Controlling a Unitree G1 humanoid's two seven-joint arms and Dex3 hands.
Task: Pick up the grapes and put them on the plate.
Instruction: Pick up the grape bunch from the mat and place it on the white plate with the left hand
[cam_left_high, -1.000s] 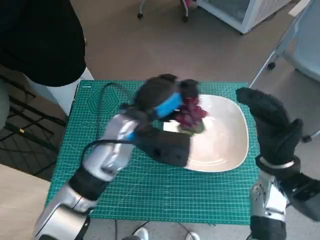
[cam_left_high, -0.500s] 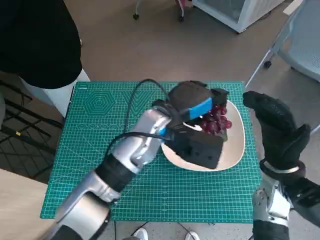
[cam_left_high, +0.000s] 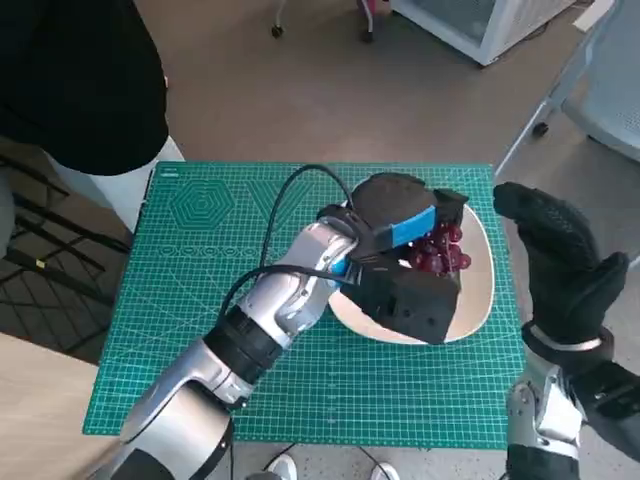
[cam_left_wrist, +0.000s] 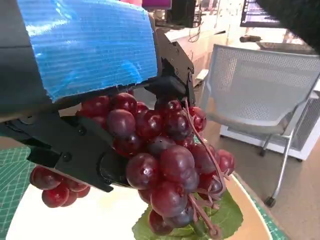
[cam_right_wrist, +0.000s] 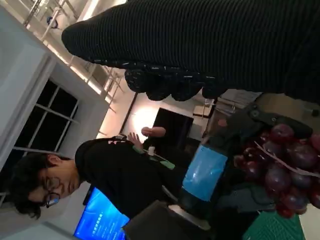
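Green cutting mat (cam_left_high: 200, 300) covers the small table; tan floor beyond, chair legs at 2 o'clock.

Left hand (cam_left_high: 395, 225), blue tape across its back, sits over the plate (cam_left_high: 478, 290). Fingers (cam_left_wrist: 80, 150) are closed around the grapes (cam_left_high: 438, 248); left wrist view shows the dark red bunch (cam_left_wrist: 160, 155) clamped against the black fingers, stem running down its side, a green leaf (cam_left_wrist: 220, 220) hanging under it. Bunch hangs just above the plate's pale inside (cam_left_wrist: 90, 220); whether the lowest grapes or the leaf touch it, cannot tell.

Plate is cream, rounded-square, lying on the mat's 2 o'clock part. Left forearm (cam_left_high: 280, 300) crosses the mat from 7 o'clock, a black cable (cam_left_high: 290, 200) looping over it.

Right hand (cam_left_high: 565, 270), black knitted glove, is raised beside the table's 3 o'clock edge, clear of plate and grapes. It holds nothing; fingers point toward 11 o'clock, close together, not curled.

Right wrist view: glove (cam_right_wrist: 210, 40) as a dark band, the taped left hand (cam_right_wrist: 205, 170) and the grapes (cam_right_wrist: 280, 170) past it, and a person in black (cam_right_wrist: 110, 175) seated behind, a lit blue screen (cam_right_wrist: 100, 220) near them.

Head view: a person in dark clothing (cam_left_high: 80, 80) stands at the mat's 10 o'clock corner. White cabinet (cam_left_high: 480, 20) at 1 o'clock.
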